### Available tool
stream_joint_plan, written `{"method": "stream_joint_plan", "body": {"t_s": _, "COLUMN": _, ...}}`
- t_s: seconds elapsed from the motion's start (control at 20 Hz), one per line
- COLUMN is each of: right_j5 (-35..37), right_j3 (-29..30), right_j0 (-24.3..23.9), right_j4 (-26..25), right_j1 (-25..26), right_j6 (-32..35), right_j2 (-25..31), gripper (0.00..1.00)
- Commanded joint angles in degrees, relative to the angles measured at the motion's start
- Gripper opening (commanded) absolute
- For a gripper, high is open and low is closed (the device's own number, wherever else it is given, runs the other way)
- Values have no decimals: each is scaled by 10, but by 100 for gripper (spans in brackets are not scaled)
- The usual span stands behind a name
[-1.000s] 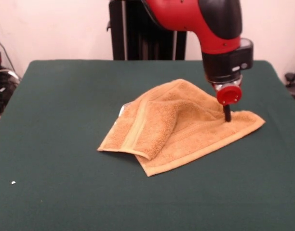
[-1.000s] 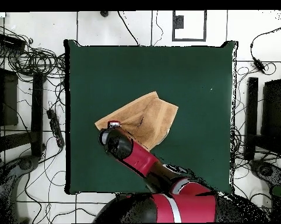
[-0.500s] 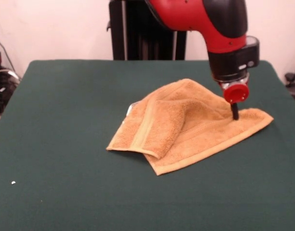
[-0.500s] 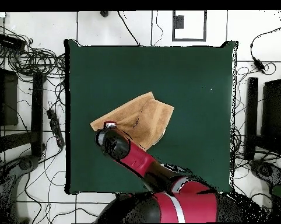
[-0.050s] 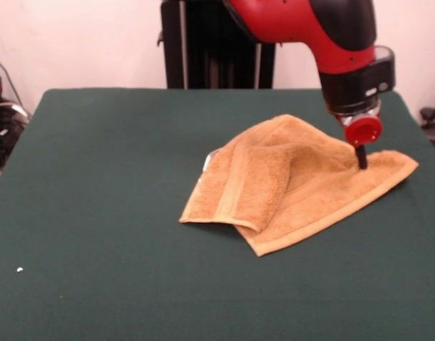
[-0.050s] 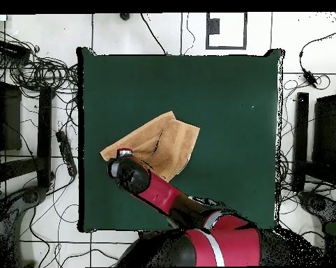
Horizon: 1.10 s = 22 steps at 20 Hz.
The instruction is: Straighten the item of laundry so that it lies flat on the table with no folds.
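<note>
The tool [image 5: 360,158] pinched shut on the towel [image 5: 296,185] near its right corner, close to the right side of the green counter [image 5: 97,177]. The folded flap lay to the tool's left, so the pull had to go right.

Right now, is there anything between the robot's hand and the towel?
No. In the front view the hand comes down right onto the towel near its corner, with no gap showing.
</note>
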Motion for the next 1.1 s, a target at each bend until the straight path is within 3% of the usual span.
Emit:
{"method": "stream_joint_plan", "body": {"t_s": 0.05, "right_j5": 5, "right_j3": 15, "right_j0": 17, "right_j4": 47, "right_j1": -2, "right_j6": 180, "right_j2": 75, "gripper": 0}}
{"method": "stream_joint_plan", "body": {"t_s": 0.2, "right_j5": 3, "right_j3": 13, "right_j0": 23, "right_j4": 45, "right_j1": -2, "right_j6": 170, "right_j2": 66, "gripper": 0}}
{"method": "stream_joint_plan", "body": {"t_s": 0.25, "right_j5": 0, "right_j3": 13, "right_j0": 26, "right_j4": 43, "right_j1": -3, "right_j6": 166, "right_j2": 61, "gripper": 100}}
{"method": "stream_joint_plan", "body": {"t_s": 0.85, "right_j5": -3, "right_j3": 20, "right_j0": 4, "right_j4": 5, "right_j1": 13, "right_j6": 127, "right_j2": 44, "gripper": 100}}
{"method": "stream_joint_plan", "body": {"t_s": 1.0, "right_j5": 6, "right_j3": 11, "right_j0": 16, "right_j4": 11, "right_j1": 8, "right_j6": 111, "right_j2": 19, "gripper": 100}}
{"method": "stream_joint_plan", "body": {"t_s": 1.1, "right_j5": 35, "right_j3": 3, "right_j0": 24, "right_j4": 13, "right_j1": -8, "right_j6": 73, "right_j2": -26, "gripper": 100}}
